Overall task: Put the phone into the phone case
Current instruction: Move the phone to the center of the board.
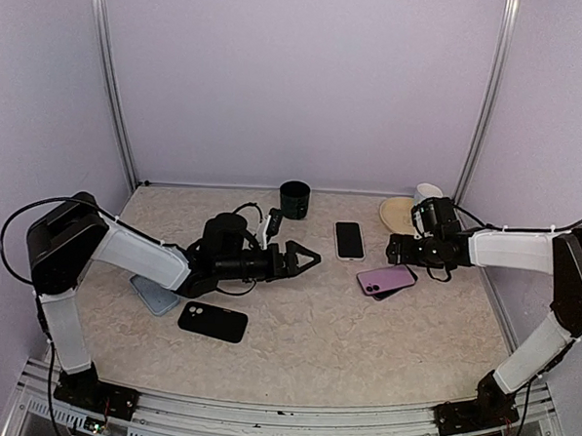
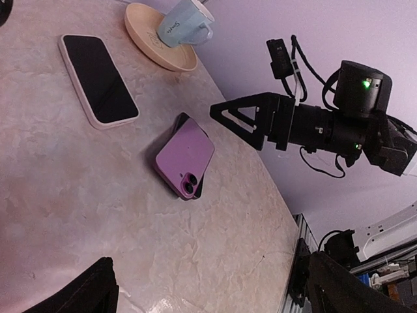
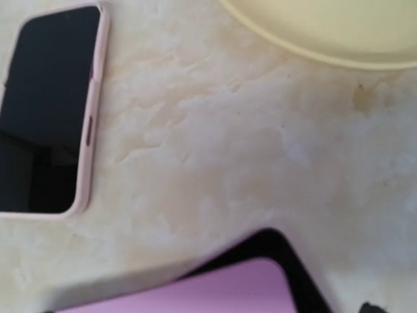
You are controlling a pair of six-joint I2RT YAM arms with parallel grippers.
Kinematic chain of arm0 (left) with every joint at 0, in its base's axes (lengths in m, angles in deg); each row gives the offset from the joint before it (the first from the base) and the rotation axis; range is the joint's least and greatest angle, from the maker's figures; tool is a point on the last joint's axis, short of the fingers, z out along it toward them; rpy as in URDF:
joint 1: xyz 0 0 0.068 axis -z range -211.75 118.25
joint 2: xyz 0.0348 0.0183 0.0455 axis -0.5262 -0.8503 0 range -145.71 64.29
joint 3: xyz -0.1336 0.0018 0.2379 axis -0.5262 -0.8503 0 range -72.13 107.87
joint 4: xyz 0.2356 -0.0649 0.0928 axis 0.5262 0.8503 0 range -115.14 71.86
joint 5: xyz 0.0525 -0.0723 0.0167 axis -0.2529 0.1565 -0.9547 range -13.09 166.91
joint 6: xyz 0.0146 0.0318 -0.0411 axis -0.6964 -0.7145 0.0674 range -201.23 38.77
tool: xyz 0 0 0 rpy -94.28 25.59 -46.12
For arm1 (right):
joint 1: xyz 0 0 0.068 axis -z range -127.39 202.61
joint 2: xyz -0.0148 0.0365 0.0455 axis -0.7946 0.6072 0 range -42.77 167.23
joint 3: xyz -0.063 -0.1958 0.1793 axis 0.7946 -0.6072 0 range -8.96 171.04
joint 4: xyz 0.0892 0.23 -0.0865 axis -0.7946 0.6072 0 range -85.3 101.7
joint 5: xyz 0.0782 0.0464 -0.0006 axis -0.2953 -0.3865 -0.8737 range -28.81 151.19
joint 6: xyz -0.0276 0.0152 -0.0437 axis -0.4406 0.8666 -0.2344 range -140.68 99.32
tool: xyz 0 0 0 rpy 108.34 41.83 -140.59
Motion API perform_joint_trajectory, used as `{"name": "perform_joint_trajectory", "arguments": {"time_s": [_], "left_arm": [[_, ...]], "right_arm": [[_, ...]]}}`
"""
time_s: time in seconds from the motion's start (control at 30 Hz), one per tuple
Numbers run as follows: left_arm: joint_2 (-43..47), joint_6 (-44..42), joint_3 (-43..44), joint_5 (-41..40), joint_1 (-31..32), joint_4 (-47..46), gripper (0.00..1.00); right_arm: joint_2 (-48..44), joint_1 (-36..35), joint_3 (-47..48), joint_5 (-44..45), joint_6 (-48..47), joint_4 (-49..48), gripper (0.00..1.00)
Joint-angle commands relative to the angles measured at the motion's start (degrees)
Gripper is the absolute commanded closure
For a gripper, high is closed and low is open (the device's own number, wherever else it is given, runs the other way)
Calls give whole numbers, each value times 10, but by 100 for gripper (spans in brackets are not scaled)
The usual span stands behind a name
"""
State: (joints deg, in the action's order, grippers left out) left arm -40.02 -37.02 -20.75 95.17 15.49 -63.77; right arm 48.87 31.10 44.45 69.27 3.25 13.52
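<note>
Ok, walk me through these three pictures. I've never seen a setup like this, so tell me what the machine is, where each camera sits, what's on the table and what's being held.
These are two robot arms bolted at the near edge of a table. The overhead picture looks down from behind them. The other two come from small cameras on each wrist.

The left gripper is open over the middle of the table and holds nothing. The right gripper, seen from the left wrist camera, is also open and empty, hovering above a purple phone that lies face down on top of a dark case.

Also on the table: a pink phone lying screen up, a black case, a light blue case partly under the left arm, a dark cup, and a pale mug on a round plate.
</note>
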Motion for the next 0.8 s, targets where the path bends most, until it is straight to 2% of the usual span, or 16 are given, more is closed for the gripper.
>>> {"name": "perform_joint_trajectory", "arguments": {"time_s": [0.0,0.2,0.33,0.77], "left_arm": [[-71,33,70,51,14,-38,1],[-153,57,156,71,30,-31,1],[-188,65,199,74,37,-19,1],[-248,85,248,50,43,-8,1]], "right_arm": [[-47,32,-44,-34,14,-57,0],[-59,87,-91,-114,23,-105,0],[-54,100,-108,-160,24,-148,0],[46,137,-84,-236,16,-189,1]]}}
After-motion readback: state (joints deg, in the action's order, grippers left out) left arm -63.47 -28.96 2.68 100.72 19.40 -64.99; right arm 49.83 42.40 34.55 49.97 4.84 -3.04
